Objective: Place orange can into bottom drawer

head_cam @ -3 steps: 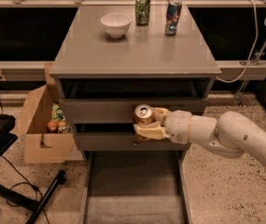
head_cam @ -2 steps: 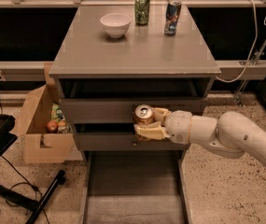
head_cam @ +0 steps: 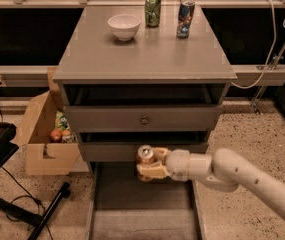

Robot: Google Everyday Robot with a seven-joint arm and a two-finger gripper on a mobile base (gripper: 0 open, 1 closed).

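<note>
Above rear of bottom drawer [head_cam: 137, 206], orange can [head_cam: 145, 153] upright, gripper [head_cam: 149, 171] clamped round its lower half

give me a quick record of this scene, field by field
gripper: gripper in front of the cabinet, over the back end of the drawer, shut on the can
orange can: orange can held in the gripper, silver top up, not yet in the drawer
bottom drawer: bottom drawer pulled out, below the can
cabinet top: cabinet top holds a bowl, a green can and a blue and red can
floor, picture left: open cardboard box
</note>
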